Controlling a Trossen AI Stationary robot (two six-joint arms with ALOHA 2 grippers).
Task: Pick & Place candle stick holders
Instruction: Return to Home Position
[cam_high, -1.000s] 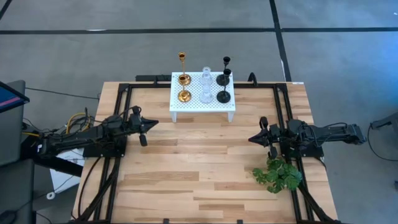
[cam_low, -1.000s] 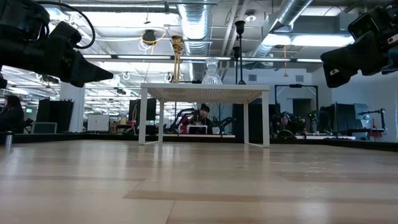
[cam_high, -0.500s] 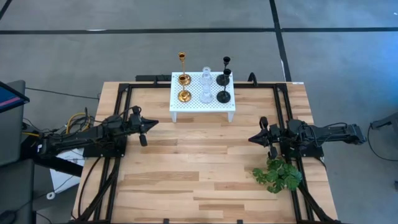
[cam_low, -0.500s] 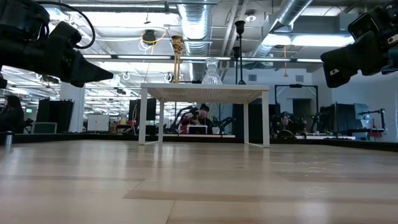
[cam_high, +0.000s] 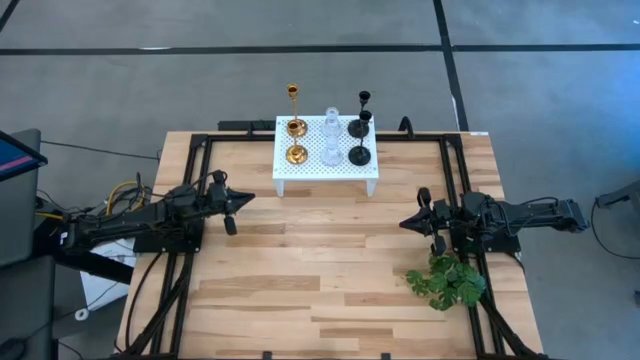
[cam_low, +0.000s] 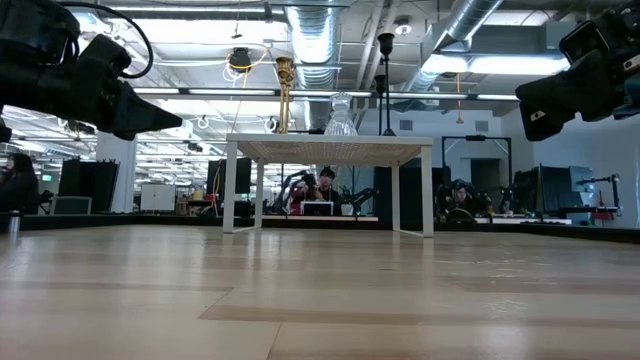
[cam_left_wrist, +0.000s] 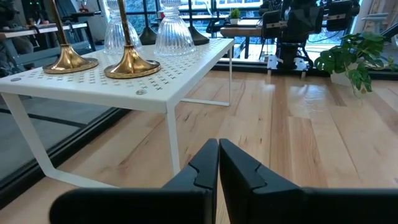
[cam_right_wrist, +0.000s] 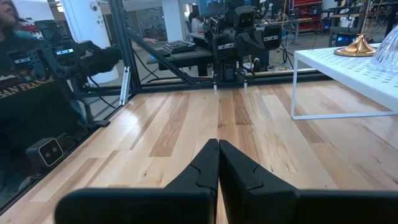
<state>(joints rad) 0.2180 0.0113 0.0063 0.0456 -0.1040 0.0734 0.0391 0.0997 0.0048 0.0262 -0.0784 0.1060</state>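
Note:
Six candle stick holders stand by their round bases on the white perforated platform (cam_high: 326, 172) at the table's far middle: two gold (cam_high: 296, 153) at its left, two clear glass (cam_high: 330, 154) in the middle, two black (cam_high: 360, 155) at its right. The gold bases (cam_left_wrist: 130, 64) and glass ones (cam_left_wrist: 174, 37) show in the left wrist view. My left gripper (cam_high: 245, 198) is shut and empty at the table's left, above the wood. My right gripper (cam_high: 405, 222) is shut and empty at the table's right, beside the green plant (cam_high: 447, 281).
The green leafy plant sits at the table's right near side, just in front of my right arm. Bare wooden table (cam_high: 320, 260) lies between the two grippers and in front of the platform. A dark frame (cam_high: 450, 160) runs along the table's edges. People sit in the room beyond.

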